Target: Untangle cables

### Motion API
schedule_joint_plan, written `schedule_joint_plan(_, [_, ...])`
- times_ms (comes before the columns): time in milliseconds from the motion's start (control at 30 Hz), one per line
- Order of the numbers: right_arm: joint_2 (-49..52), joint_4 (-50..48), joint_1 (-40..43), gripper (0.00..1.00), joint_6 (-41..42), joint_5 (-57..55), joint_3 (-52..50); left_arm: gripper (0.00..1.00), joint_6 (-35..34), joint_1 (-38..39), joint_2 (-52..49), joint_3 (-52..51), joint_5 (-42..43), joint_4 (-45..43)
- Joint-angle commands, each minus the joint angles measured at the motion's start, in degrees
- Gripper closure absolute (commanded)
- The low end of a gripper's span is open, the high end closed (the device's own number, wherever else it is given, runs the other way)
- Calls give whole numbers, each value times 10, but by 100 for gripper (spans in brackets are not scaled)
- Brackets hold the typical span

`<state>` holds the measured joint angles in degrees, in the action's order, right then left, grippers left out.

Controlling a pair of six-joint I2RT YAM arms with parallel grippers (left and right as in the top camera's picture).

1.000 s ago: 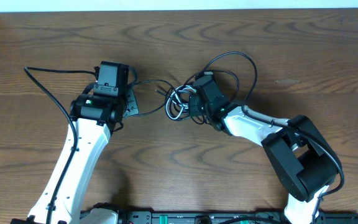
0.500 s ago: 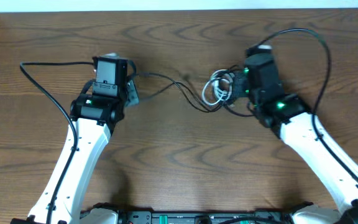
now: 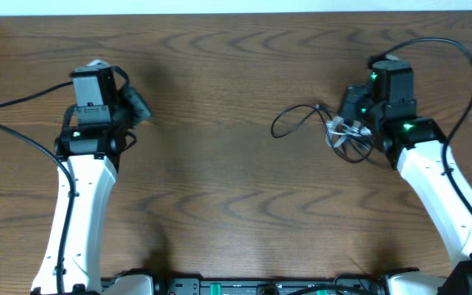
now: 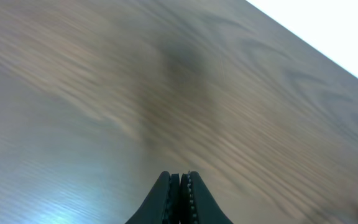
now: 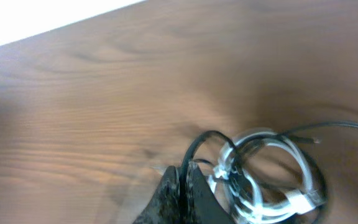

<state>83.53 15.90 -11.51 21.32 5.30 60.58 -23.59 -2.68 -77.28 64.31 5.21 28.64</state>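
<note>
Now | left jaws: closed, empty | right jaws: closed on cables (image 3: 342, 131)

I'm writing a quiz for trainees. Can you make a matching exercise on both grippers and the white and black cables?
1 left gripper
2 right gripper
3 white cable
4 black cable

a coiled in the bundle
b shut, holding nothing
c loops out toward the table's middle
d shut on the black cable

Pairs: 1b, 2d, 3a, 4c
</note>
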Motion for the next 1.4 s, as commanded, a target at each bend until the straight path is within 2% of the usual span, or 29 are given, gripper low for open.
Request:
schedule_joint_plan(0, [-3, -86, -46, 99, -21, 207, 8, 83, 0, 40, -2, 4, 122, 11])
schedule_joint_plan(33, [-3, -112, -60, 99, -21, 224, 8, 83, 0, 53, -2, 4, 122, 15])
schedule_joint_plan(100, [-3, -131, -88, 99, -21, 234, 8, 71, 13, 77, -2, 3, 122, 18])
schedule_joint_plan(133, [-3, -125, -103, 99, -21, 219, 8, 69, 15, 88, -2, 3, 121, 19])
schedule_joint_plan(200, [-3, -79, -111, 97, -20, 131, 8, 67, 15, 101, -2, 3, 121, 19])
schedule_joint_plan(267, [-3, 16, -110, 99, 33, -39, 8, 67, 15, 105, -7, 3, 121, 19])
schedule_joint_plan(333, [-3, 72, -110, 98, 64, -142, 8, 67, 15, 105, -16, 3, 122, 19])
schedule_joint_plan(400, [-3, 89, -110, 72, 65, -165, 8, 67, 15, 108, -35, 3, 124, 19])
schedule_joint_plan(467, [-3, 90, -110, 66, 65, -161, 8, 63, 15, 117, -59, 3, 135, 19])
schedule_joint_plan(533, [-3, 91, -111, 58, 63, -152, 8, 44, 15, 136, -90, 3, 165, 16])
schedule_joint_plan(567, [-3, 93, -111, 57, 63, -152, 8, 37, 15, 145, -102, 3, 171, 12])
schedule_joint_plan(667, [-3, 113, -110, 52, 63, -150, 8, 26, 37, 177, -134, 3, 194, -10])
schedule_joint_plan(900, [-3, 158, -110, 48, 63, -148, 8, 27, 37, 250, -196, 3, 203, -52])
schedule_joint_plan(1033, [-3, 161, -110, 48, 63, -148, 8, 36, 36, 290, -244, 3, 229, -91])
schedule_joint_plan(1233, [-3, 165, -110, 47, 63, -148, 8, 36, 36, 322, -290, 3, 224, -158])
schedule_joint_plan(1367, [-3, 165, -110, 46, 63, -148, 8, 36, 36, 325, -324, 3, 188, -170])
